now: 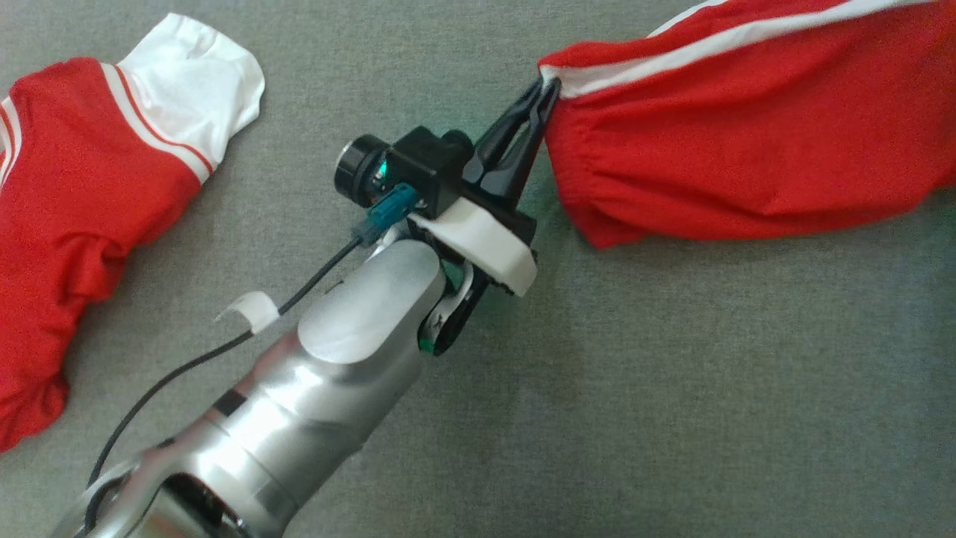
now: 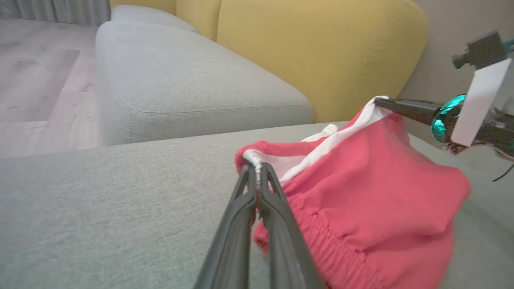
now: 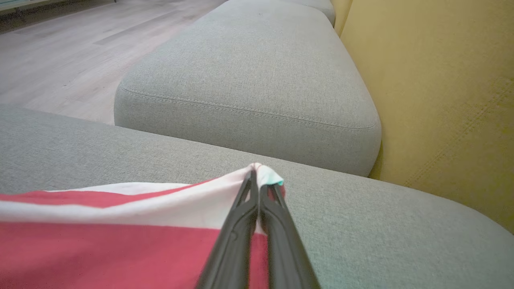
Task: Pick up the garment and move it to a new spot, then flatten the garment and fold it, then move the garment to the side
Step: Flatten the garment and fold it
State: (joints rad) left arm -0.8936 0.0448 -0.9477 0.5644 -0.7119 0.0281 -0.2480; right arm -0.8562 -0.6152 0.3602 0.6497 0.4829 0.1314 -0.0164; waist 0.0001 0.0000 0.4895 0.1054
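The garment [image 1: 747,127] is red with white stripes and an elastic hem, and it stretches across the grey cushion at the upper right of the head view. My left gripper [image 1: 549,82] is shut on its white-trimmed left corner. In the left wrist view the same gripper [image 2: 257,168] pinches the white edge, and the garment [image 2: 373,208] hangs bunched between both grippers. My right gripper [image 2: 379,101] holds the far corner there. Through the right wrist camera, the right gripper [image 3: 257,172] is shut on the garment's white band [image 3: 168,204], lifted slightly off the cushion.
Another red and white piece of clothing [image 1: 82,187] lies at the left on the grey sofa seat [image 1: 672,373]. A second grey cushion [image 3: 249,80] adjoins it, yellow backrests [image 2: 321,52] rise behind, and wooden floor [image 3: 60,52] lies beyond the edge.
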